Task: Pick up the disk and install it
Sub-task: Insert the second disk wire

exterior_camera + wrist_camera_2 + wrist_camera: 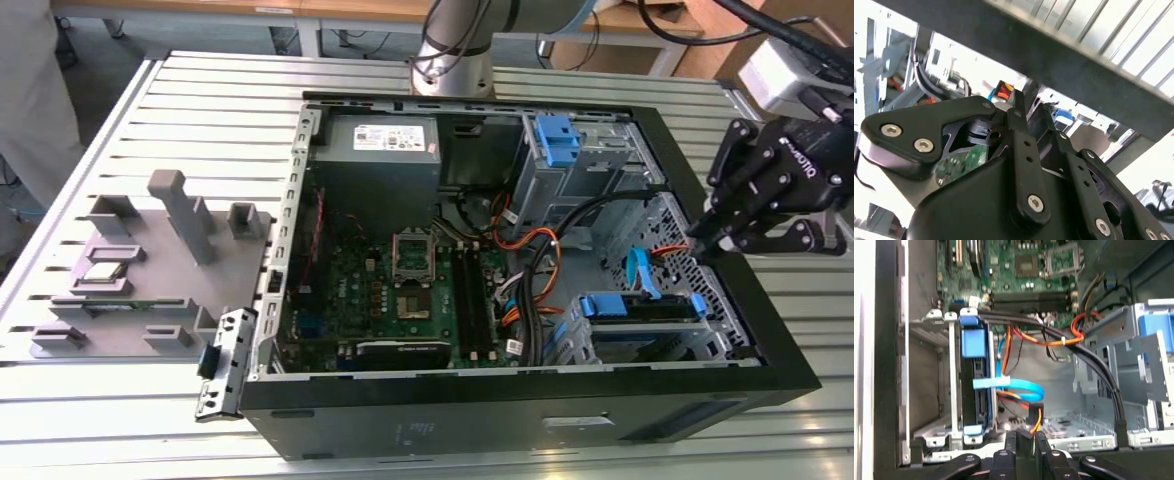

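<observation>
The disk (645,308) sits in its blue carrier inside the drive cage at the near right corner of the open computer case (534,420). In the first wrist view the disk (974,385) stands edge-on in the metal cage, with a light blue cable beside it. My gripper (697,243) hangs over the case's right wall, above and behind the disk and apart from it. Its fingers (1010,440) stand a little apart, part open, just in front of a black connector with orange wires (1033,416). The second wrist view sees the gripper (1036,122) from behind.
The case holds a motherboard (400,290), a grey power supply (391,138), a second cage with a blue carrier (558,135) and bundles of black and orange cables (561,250). A grey fixture (147,260) lies to the exterior view's left. A person's sleeve (27,100) is at that edge.
</observation>
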`<state>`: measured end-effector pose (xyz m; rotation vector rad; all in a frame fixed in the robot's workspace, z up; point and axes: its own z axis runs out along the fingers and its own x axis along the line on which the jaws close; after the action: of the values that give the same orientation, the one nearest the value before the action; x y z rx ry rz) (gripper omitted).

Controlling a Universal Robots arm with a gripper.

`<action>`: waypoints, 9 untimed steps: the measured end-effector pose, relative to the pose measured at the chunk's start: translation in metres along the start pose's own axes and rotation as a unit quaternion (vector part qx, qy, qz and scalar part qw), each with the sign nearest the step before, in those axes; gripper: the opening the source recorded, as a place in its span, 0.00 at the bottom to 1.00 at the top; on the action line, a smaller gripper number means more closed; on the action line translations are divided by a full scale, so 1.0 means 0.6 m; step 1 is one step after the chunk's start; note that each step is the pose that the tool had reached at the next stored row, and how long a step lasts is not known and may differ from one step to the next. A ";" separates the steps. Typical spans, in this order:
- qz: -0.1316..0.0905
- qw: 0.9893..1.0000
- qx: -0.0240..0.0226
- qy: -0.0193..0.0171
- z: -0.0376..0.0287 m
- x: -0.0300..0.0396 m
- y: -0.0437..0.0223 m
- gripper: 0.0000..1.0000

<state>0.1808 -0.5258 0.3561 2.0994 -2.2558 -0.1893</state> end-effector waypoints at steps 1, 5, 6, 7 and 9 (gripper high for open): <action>0.001 1.000 -0.009 0.001 0.000 0.000 0.000 0.30; 0.001 1.000 -0.021 0.002 0.000 0.000 -0.001 0.30; 0.001 1.000 -0.021 0.002 0.000 0.000 -0.001 0.30; 0.001 1.000 -0.021 0.002 0.000 0.000 -0.001 0.30; 0.001 1.000 -0.021 0.002 0.000 0.000 -0.001 0.30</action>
<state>0.1816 -0.5258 0.3557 2.0747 -2.2320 -0.2308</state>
